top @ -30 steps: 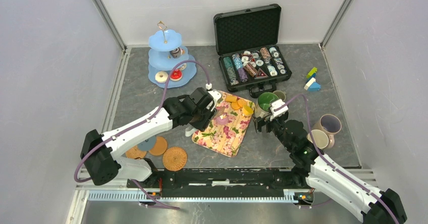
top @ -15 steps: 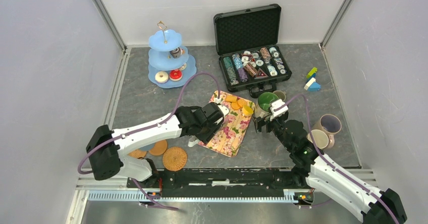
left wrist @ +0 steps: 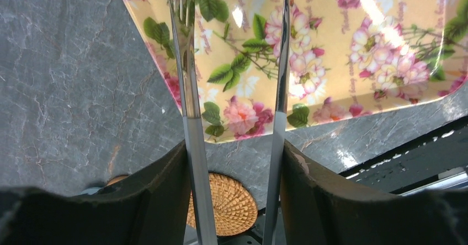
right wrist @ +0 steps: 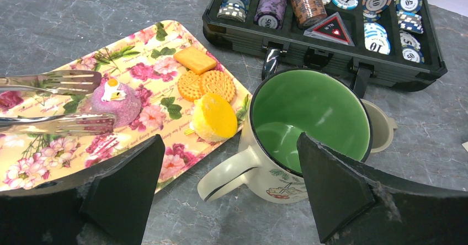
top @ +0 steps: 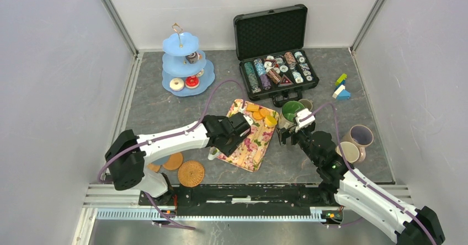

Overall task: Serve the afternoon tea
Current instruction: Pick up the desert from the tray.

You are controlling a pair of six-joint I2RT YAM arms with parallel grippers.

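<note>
We see the left hand [left wrist: 234,165] clenched on a pair of metal serving tongs [left wrist: 190,90], both tong arms pressed against the inner faces of its fingers. The tongs reach out over the floral tray [left wrist: 342,46]. In the right wrist view their tips sit either side of the near edge of the lilac swirl cake [right wrist: 113,101] on that tray; we cannot tell whether they touch it. Also on the tray are a rectangular biscuit [right wrist: 192,59], two round biscuits [right wrist: 216,84] and a yellow cake [right wrist: 215,117]. The right hand [right wrist: 230,145] is released, jaws wide, low over the worktop [top: 160,110], facing the green-lined mug [right wrist: 309,118], which stands upright just beside the tray's right edge, not touched. Two more mugs [top: 356,143] stand right of that arm. The woven coasters [top: 191,173] lie near the left arm's base, and a white donut [top: 176,83] sits on the blue tiered stand [top: 186,63], far left. The open chip case [right wrist: 331,30] is behind the green mug.
</note>
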